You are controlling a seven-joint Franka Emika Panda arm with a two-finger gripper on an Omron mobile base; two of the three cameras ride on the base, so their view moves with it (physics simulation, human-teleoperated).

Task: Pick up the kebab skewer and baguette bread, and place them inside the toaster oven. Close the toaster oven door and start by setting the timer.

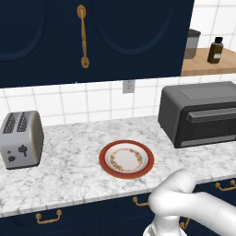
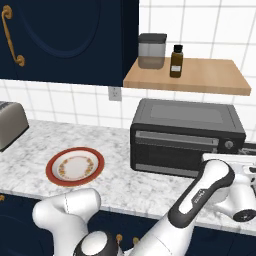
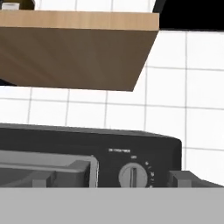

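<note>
The dark grey toaster oven (image 1: 198, 110) (image 2: 187, 132) stands on the counter at the right. Its door (image 2: 172, 149) is up and shut, with the bar handle (image 3: 48, 166) along its top. In the hand view my gripper (image 3: 111, 179) is open and faces the oven's right front. The round timer knob (image 3: 133, 175) sits between its two spread fingertips (image 3: 183, 178), a little ahead of them. The red-rimmed plate (image 1: 126, 159) (image 2: 75, 166) is bare. The kebab skewer and the baguette bread are out of view.
A silver two-slot toaster (image 1: 20, 138) stands at the counter's left end. Above the oven hangs a wooden shelf (image 2: 190, 75) (image 3: 78, 52) carrying a grey canister (image 2: 151, 50) and a brown bottle (image 2: 176, 61). Dark blue cabinets (image 1: 92, 37) are overhead.
</note>
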